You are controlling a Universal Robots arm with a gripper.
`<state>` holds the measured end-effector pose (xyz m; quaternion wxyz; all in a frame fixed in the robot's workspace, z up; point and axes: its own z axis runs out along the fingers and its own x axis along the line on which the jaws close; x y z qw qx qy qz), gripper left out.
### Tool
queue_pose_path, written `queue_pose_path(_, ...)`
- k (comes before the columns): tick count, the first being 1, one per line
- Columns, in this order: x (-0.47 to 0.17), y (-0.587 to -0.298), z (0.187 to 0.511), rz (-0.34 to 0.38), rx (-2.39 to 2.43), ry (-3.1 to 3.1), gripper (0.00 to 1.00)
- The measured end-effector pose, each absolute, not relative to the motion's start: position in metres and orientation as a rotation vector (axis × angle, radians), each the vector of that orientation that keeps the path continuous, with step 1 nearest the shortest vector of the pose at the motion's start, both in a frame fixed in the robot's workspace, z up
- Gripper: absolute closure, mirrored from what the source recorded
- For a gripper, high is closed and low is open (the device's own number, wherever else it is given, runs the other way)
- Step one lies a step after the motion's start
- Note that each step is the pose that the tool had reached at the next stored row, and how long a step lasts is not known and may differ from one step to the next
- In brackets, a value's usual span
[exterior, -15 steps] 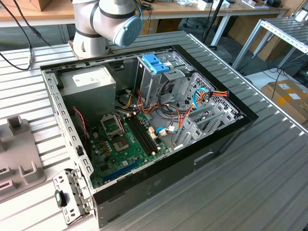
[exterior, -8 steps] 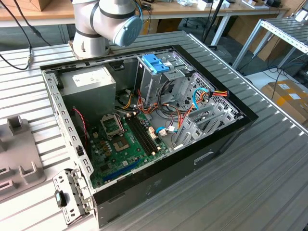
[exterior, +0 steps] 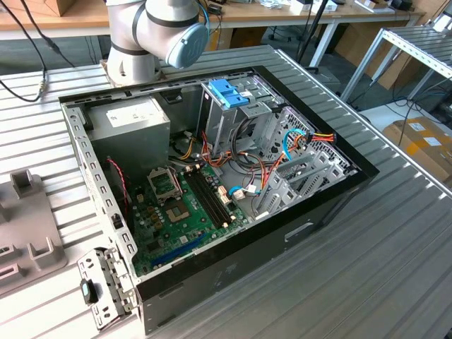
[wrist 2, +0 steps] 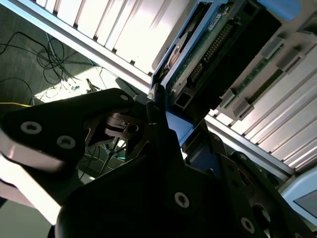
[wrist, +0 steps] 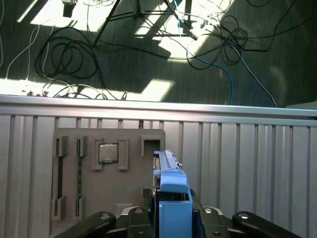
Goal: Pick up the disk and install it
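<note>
Sunlight stripes the dark floor beyond the table edge, where loose cables (wrist: 69,59) lie in coils. Nearer, in the first wrist view, the claw (wrist: 172,218) is closed on the disk (wrist: 171,191): its black fingers (wrist: 136,220) sit tight on either side of the bright blue carrier, and the disk stands on edge between them with its blue end pointing away from the wrist. It is over the slatted metal table (wrist: 247,168), well above the edge of a grey fixture plate (wrist: 129,198) and a square notch in that plate; it does not touch the plate. A processor chip (wrist: 109,152) lies in a pocket of the same plate, well below the disk. The second wrist view catches the disk's underside (wrist 2: 208,44), a green circuit board inside the blue frame, with a black finger (wrist 2: 158,114) pressed against the frame's edge. In the exterior view the open computer case (exterior: 247,261) lies flat on the table, well apart from the disk, its motherboard (exterior: 183,212) exposed. A light-blue bracket (exterior: 229,92) sits on top of the tall grey drive cage (exterior: 219,123), and the arm's base joint (exterior: 155,28) stands behind the case.
</note>
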<state>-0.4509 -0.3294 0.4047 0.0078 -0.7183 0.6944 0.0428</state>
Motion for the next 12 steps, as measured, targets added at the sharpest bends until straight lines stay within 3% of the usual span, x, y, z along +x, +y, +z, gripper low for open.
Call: queue_pose_path(12, -0.4504, -0.3294, 0.4131, 0.137, -2.244, 2.169, 0.63)
